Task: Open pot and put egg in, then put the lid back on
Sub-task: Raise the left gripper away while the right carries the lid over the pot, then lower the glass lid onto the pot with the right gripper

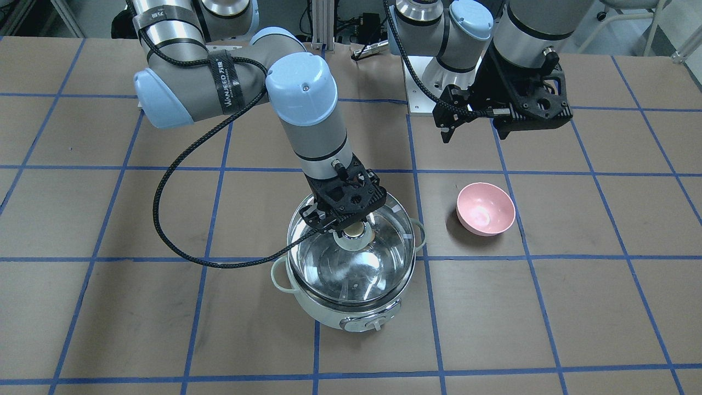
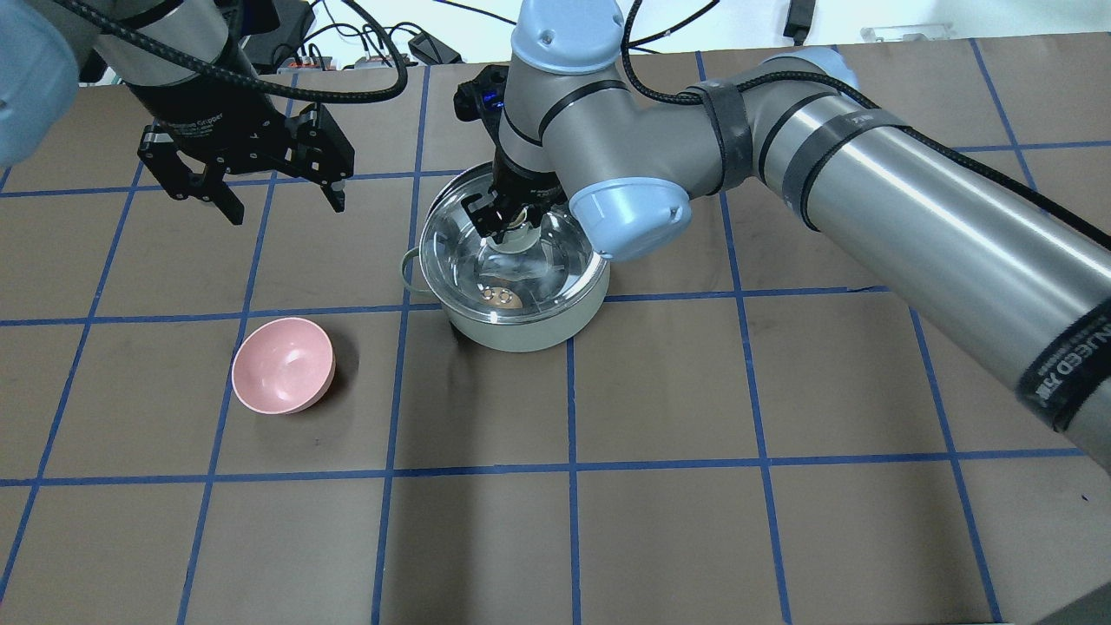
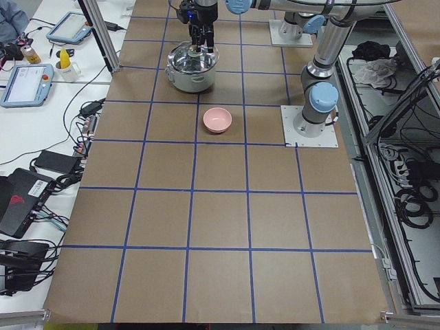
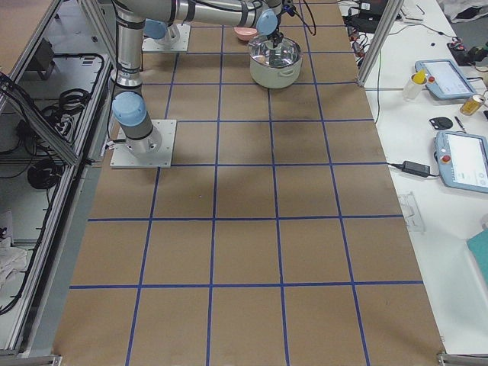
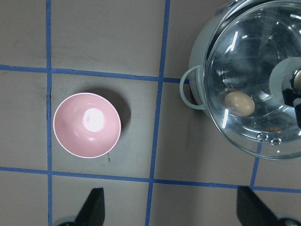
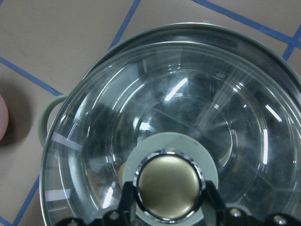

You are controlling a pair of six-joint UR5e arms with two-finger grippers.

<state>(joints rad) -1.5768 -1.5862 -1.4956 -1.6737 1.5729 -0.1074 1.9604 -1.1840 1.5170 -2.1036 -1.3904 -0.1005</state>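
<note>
The brown bench (image 1: 548,318), gridded with blue tape, carries the pot (image 1: 329,314) directly beneath the right pincer (image 1: 351,225). A pink bowl (image 1: 486,208) stands well apart from the pot, nearer the left pincer (image 2: 282,201).

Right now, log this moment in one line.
egg in pot | right gripper: jaws shut on lid knob, over pot | left gripper: jaws open, empty
</note>
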